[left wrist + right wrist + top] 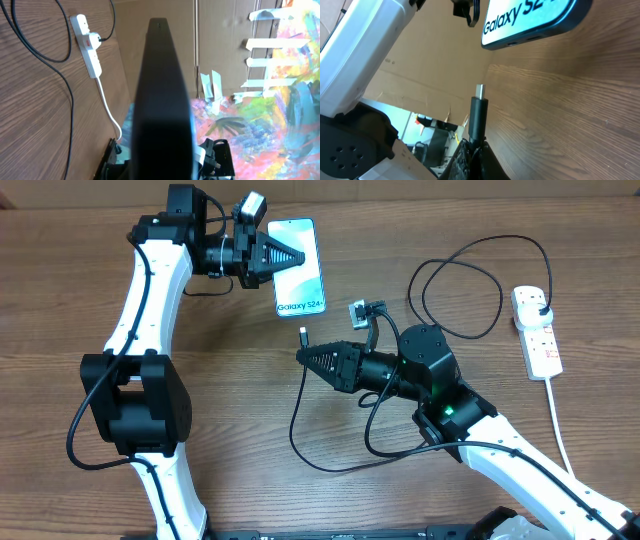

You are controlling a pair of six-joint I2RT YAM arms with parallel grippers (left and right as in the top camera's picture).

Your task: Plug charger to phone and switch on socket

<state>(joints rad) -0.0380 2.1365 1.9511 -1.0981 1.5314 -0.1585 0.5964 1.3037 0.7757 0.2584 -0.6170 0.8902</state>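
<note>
The charger (478, 107) has its connector tip aimed at the port end of the phone (305, 278), near but apart, so plugging in is not yet done. The right claw (472, 150) is pinched narrow on the charger behind the tip. The phone is held up above the counter (230, 380) in the left claw (290, 256). The socket (537, 330) holds the plug; switching likely remains.
</note>
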